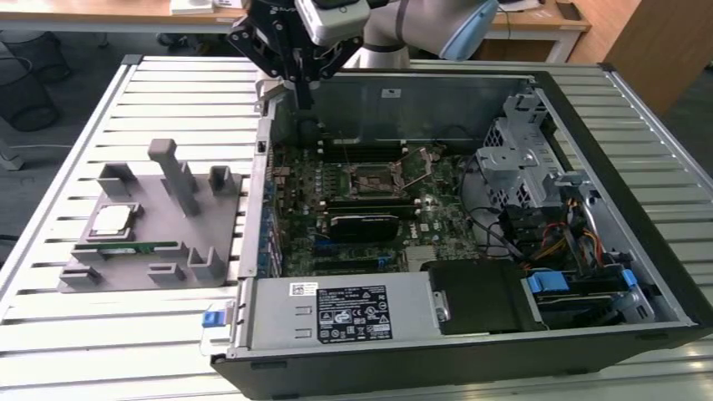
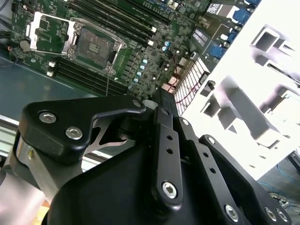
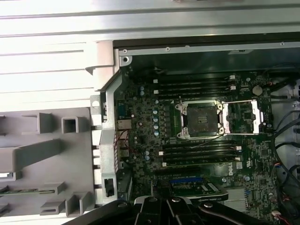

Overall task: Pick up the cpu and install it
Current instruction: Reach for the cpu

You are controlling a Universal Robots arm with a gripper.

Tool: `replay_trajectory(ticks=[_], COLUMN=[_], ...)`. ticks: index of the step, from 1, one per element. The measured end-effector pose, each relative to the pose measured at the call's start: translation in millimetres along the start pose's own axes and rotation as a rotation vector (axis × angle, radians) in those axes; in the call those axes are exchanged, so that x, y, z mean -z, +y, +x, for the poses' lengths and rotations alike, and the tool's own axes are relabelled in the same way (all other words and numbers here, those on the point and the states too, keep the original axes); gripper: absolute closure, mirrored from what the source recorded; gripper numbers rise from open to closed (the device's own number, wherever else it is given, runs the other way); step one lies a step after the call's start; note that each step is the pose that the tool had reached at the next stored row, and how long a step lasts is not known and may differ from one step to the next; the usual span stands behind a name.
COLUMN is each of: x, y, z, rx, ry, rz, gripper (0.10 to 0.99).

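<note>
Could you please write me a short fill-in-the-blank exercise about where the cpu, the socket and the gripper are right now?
1. The cpu lies on the grey holder, on the exterior view's ____ of the computer case.
2. The socket inside the case has its metal lid swung ____.
3. The gripper hangs ____ the case, not touching the cpu.

Missing words: left; open; above.
</note>
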State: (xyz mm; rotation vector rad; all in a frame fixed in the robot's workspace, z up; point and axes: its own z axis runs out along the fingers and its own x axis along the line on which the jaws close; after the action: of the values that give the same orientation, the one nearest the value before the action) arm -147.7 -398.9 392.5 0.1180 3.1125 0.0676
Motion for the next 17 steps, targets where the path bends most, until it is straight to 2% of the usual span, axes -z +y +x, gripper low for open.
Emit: replay_trajectory(ticks=[17], x=[-0.2], y=[-0.9], z=[11.3], rx=[0.000], ry=[0.0000], rz=[0.000], gripper=[0.980])
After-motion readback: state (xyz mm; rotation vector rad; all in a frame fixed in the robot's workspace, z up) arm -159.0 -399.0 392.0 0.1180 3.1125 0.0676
